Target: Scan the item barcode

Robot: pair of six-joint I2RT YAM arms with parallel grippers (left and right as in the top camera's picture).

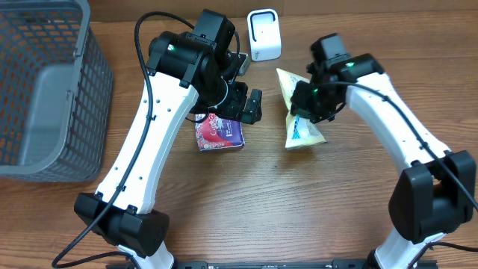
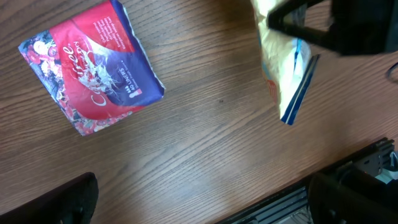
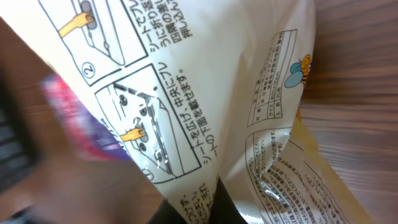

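My right gripper [image 1: 312,103] pinches the yellow packet [image 1: 302,133] mid-table; my left gripper [image 1: 249,107] hangs spread, empty. I should grip firmly and turn its barcode toward the scanner [image 1: 264,33] at eleven o'clock

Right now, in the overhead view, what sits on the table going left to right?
A grey mesh basket → red packet of panty liners → white scanner → yellow-white pouch.

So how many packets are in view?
2: a red and purple foil packet lying under the left arm, and a yellow and white packet pinched in the right claw. None appears hidden.
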